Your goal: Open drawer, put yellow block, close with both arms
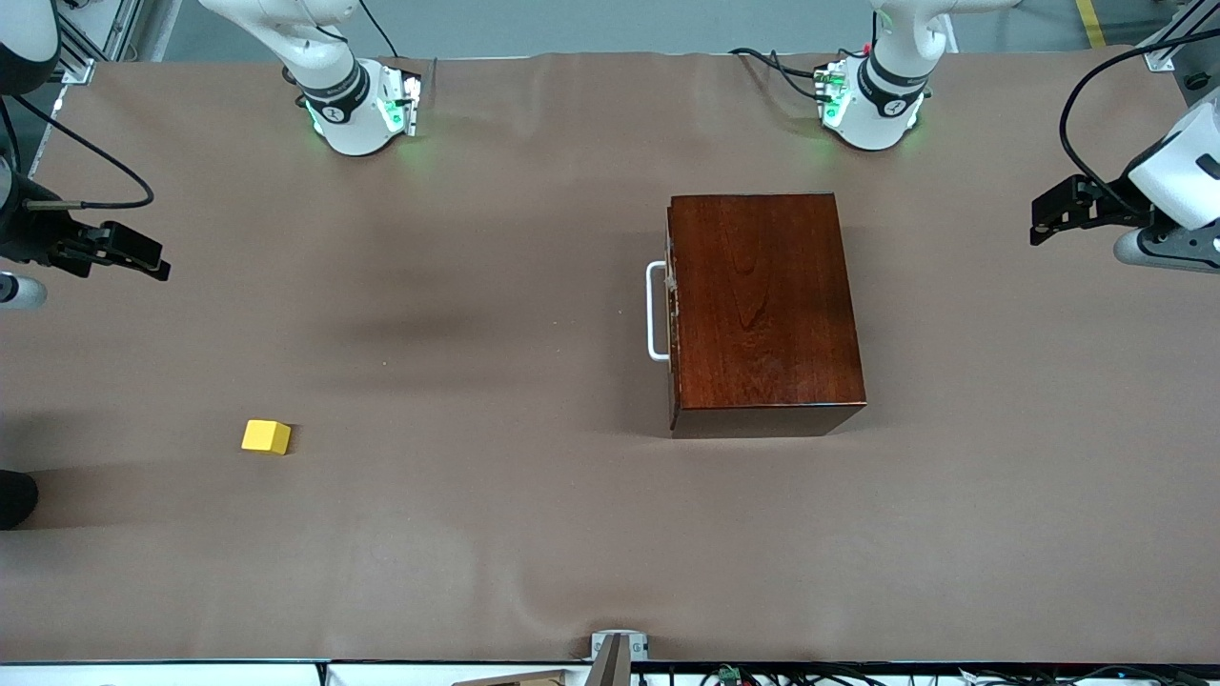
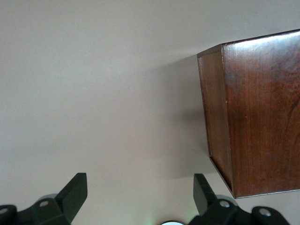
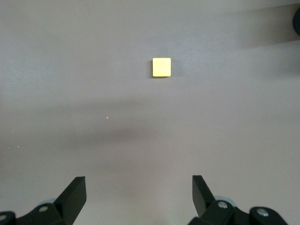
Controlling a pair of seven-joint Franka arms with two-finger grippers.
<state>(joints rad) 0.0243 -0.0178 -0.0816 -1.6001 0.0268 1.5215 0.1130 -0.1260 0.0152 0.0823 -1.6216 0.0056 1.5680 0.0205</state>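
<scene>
The dark reddish-brown box (image 1: 762, 295) stands on the table toward the left arm's end. Its drawer is shut; the white U-shaped handle (image 1: 656, 312) faces the right arm's end. The yellow block (image 1: 266, 436) lies on the table toward the right arm's end, nearer to the front camera than the box. My left gripper (image 1: 1048, 221) hangs open and empty in the air beside the box's end away from the handle; the left wrist view shows the gripper (image 2: 139, 180) and a box corner (image 2: 262, 112). My right gripper (image 1: 143, 259) is open and empty, up over the table's right-arm end; in the right wrist view the gripper (image 3: 139, 183) is well apart from the block (image 3: 161, 67).
A brown cloth (image 1: 477, 534) covers the table. The two green-lit arm bases (image 1: 362, 105) (image 1: 872, 105) stand along the edge farthest from the front camera. A small bracket (image 1: 618, 653) sits at the edge nearest to the front camera. A dark object (image 1: 14, 497) shows at the right arm's end.
</scene>
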